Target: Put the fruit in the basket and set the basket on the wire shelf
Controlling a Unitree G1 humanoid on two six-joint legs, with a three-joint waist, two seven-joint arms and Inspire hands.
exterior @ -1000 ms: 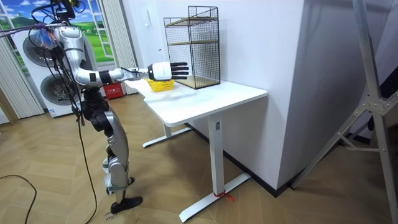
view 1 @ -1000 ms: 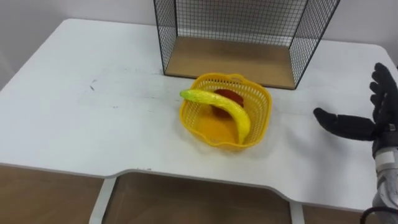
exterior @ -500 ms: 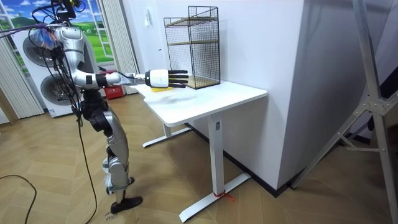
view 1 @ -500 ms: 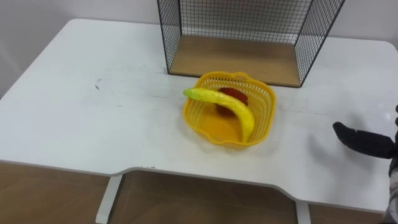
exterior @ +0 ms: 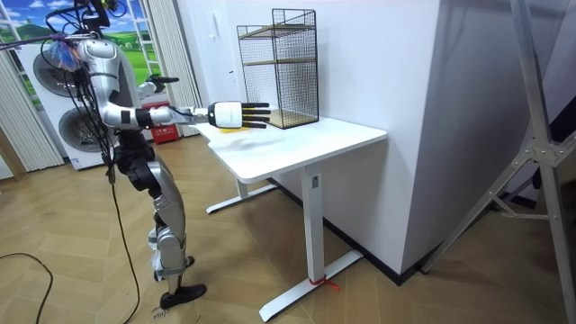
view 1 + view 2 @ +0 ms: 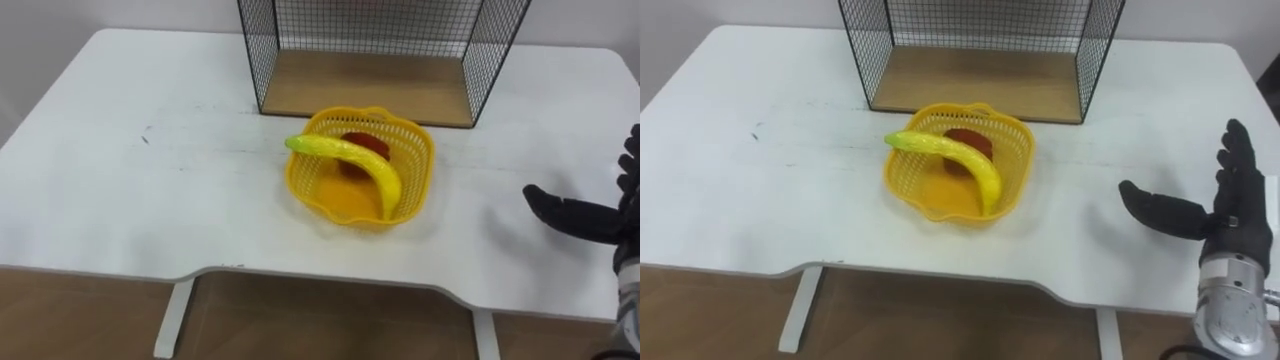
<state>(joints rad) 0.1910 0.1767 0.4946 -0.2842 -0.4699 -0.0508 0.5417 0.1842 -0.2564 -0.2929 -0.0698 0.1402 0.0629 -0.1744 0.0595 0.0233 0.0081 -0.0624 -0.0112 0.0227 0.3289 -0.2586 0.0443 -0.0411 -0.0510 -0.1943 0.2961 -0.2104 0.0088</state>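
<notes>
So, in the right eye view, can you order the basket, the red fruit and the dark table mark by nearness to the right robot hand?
1. Basket, centre, to the left of the right robot hand.
2. Red fruit, inside the basket, towards its back.
3. Dark mark, far left on the table.
</notes>
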